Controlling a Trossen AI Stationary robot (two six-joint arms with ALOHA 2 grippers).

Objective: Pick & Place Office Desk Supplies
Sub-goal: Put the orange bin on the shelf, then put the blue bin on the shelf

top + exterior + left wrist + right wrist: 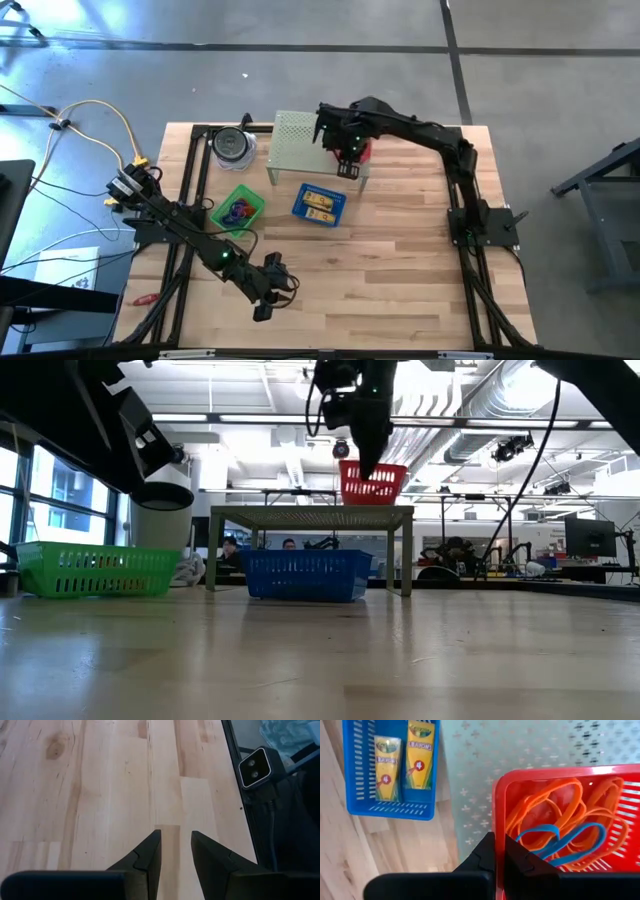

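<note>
A red basket stands on a pale perforated shelf at the table's far side. It holds orange band loops and blue band loops. My right gripper is shut and points down over the basket's side wall; the wall shows between its fingers. The low view shows its tips at rim height. My left gripper is open over bare wood near the table's front left. My right gripper comes from above, pointing down, with its shut fingertips at the red basket's side wall. They touch it. The basket stands upright on the shelf.
In front of the shelf a blue basket holds two yellow crayon boxes. A green basket with purple and blue items sits to its left. A round container stands at the far left. Bare wood lies along the near side.
</note>
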